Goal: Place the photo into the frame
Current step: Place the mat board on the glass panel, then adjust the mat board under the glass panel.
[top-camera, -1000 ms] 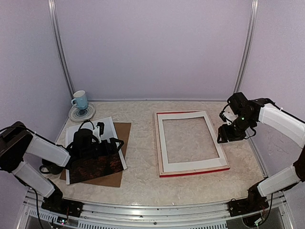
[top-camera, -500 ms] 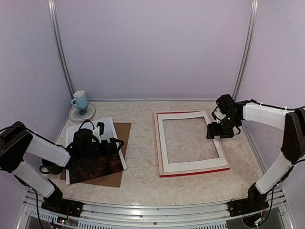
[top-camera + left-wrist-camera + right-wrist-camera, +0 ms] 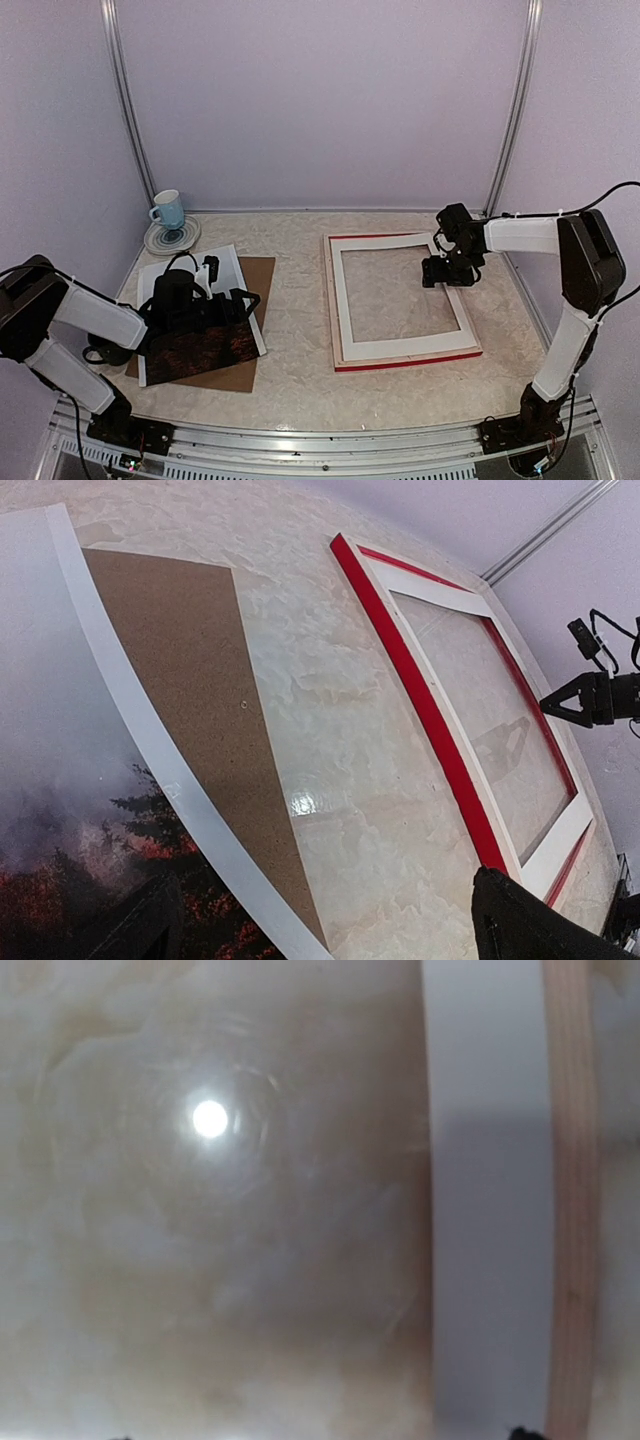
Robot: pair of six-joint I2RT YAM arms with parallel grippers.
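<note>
The photo (image 3: pixel 205 345) lies face up at the left on a brown backing board (image 3: pixel 258 275), its misty sky and dark red trees showing at the left of the left wrist view (image 3: pixel 60 780). My left gripper (image 3: pixel 228 285) hovers low over the photo's right edge, open, with nothing between its fingers (image 3: pixel 515 920). The frame (image 3: pixel 400 361) lies flat to the right of centre, red edges showing (image 3: pixel 420 695), with a white mat (image 3: pixel 395 348) inside it. My right gripper (image 3: pixel 432 275) hangs just above the frame's right bar, open, looking straight down at the mat (image 3: pixel 480 1210) and a pale wood strip (image 3: pixel 570 1210).
A blue mug (image 3: pixel 168 210) stands on a saucer (image 3: pixel 172 238) at the back left corner. Walls close in the table at the back and on both sides. Lamp glare (image 3: pixel 210 1118) reflects off the shiny surface inside the frame opening.
The right gripper has swung left from outside the frame to above its right bar, and its jaws have widened. The left arm and the photo have not moved.
</note>
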